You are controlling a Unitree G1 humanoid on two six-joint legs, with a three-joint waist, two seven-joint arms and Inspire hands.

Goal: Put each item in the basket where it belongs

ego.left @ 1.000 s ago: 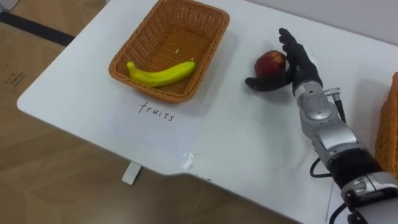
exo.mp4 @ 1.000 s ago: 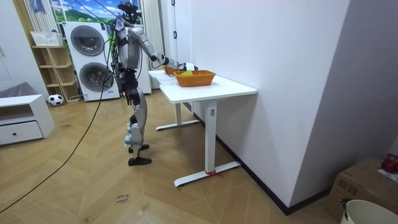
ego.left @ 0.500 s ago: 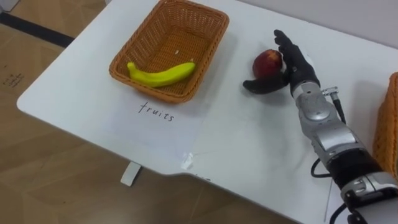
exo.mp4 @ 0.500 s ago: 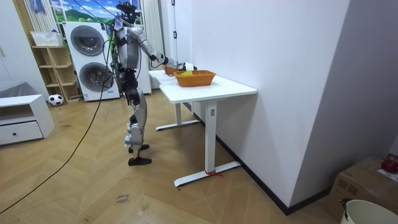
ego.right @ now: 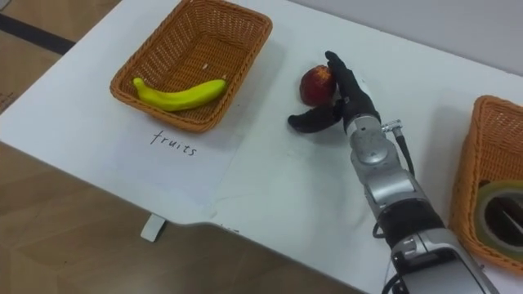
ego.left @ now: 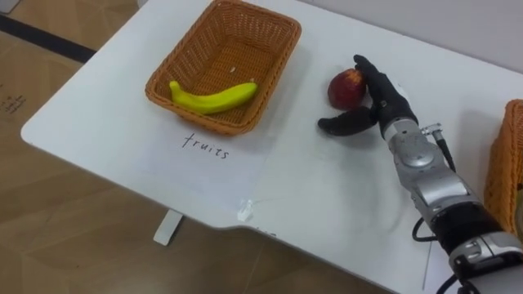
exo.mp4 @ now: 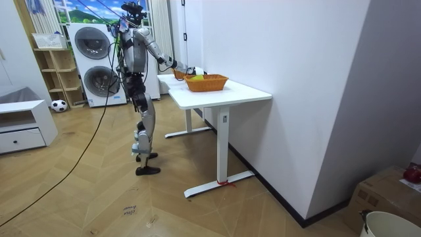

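Your right hand [ego.left: 388,103] is released: straight fingers [ego.left: 368,73] rest against the apple [ego.left: 341,88] (round, no clear long axis), thumb stretched out just below it.

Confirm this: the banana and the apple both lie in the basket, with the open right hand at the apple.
Wrong on the apple: the left eye view shows it on the table beside the basket. The banana does lie in the basket, and the open right hand is at the apple.
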